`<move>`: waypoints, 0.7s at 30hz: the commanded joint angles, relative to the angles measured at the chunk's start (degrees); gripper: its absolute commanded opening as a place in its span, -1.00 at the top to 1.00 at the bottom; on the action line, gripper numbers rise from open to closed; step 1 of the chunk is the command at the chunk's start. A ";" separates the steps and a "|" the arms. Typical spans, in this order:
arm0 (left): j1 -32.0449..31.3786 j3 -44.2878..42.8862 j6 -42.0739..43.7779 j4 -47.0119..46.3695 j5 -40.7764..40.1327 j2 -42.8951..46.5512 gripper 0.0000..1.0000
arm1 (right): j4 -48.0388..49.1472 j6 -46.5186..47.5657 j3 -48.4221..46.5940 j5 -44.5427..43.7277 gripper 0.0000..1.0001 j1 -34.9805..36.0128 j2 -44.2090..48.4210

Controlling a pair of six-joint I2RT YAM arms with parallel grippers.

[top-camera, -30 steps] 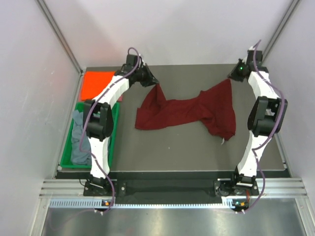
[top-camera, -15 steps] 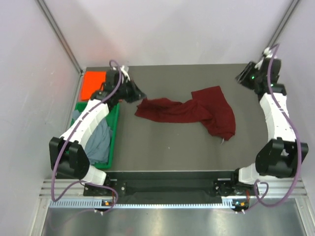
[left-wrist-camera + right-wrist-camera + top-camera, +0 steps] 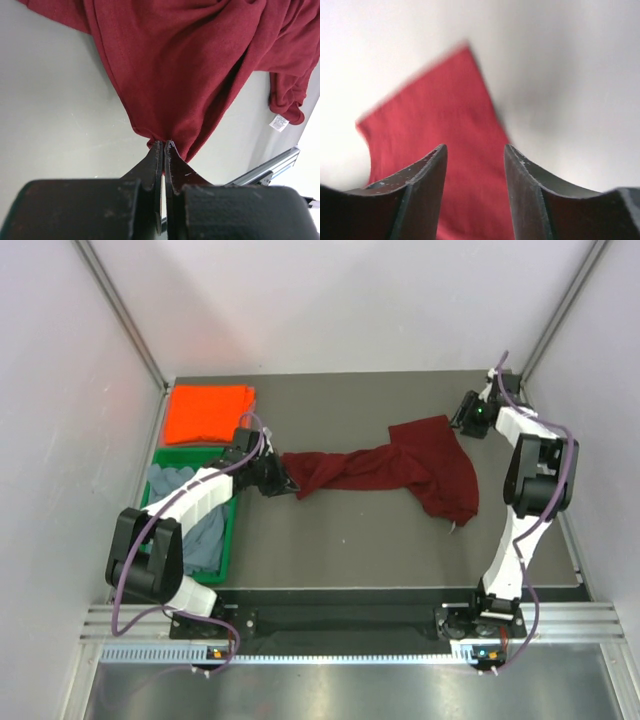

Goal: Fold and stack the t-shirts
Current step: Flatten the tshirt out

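Top external view: stretched across the middle of table [image 3: 350,540] as a crumpled band, maroon t-shirt [image 3: 400,465]. Pinched at its left end by left gripper [image 3: 284,484], fingers pressed together on the cloth. Just off its far right corner, right gripper [image 3: 464,420], about half open, holding nothing.

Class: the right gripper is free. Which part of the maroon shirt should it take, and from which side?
Take the far right corner of the maroon shirt, coming from the far right. It lies flat and pointed, just ahead of the open right gripper, and the left gripper pinches the opposite end.
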State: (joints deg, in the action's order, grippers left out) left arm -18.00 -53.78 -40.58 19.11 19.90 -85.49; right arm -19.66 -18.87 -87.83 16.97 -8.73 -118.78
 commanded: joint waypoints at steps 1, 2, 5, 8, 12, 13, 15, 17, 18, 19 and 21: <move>-0.11 -0.45 -0.03 -3.65 -0.91 2.00 1.00 | 2.00 3.14 -9.27 -3.25 0.04 0.47 -4.16; -0.19 -0.71 -0.03 -3.56 -1.09 1.91 1.00 | 1.73 3.40 -12.42 -3.96 0.05 0.56 -6.79; -0.19 -1.85 -0.03 -3.56 -1.09 1.39 1.00 | 1.47 3.32 -17.26 -4.49 0.07 0.65 -11.45; -0.19 -3.26 0.50 -3.56 -0.57 0.51 1.00 | 0.68 3.84 -21.48 -5.19 0.06 1.78 -15.41; -0.19 -5.10 1.20 -3.38 1.02 -1.16 1.00 | -1.70 5.33 -25.54 -9.14 0.06 4.33 -18.24; -0.19 -5.11 0.94 -3.90 1.45 -1.34 1.00 | -1.78 6.73 -25.46 -10.45 0.06 5.03 -18.24; -0.19 -4.50 0.06 -5.13 2.07 -1.34 1.00 | -2.75 8.32 -25.90 -16.07 0.07 7.14 -18.15; -0.19 -4.14 -0.29 -6.54 3.47 -1.25 1.00 | -4.41 9.47 -26.51 -18.80 0.07 8.20 -18.41; -0.19 -4.23 -0.29 -6.55 3.83 -1.25 1.00 | -5.20 9.38 -27.04 -20.04 0.07 8.29 -18.68; -0.19 -4.32 -0.12 -6.55 4.00 -1.34 1.00 | -6.17 9.47 -27.48 -20.48 0.07 8.29 -18.94; -0.19 -4.58 0.23 -6.28 4.36 -1.34 1.00 | -7.41 9.82 -27.74 -21.54 0.08 8.29 -19.21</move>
State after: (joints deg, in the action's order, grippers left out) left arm -18.00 -56.71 -40.58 16.10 22.26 -86.78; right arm -23.94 -11.14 -112.71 0.54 -0.43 -136.70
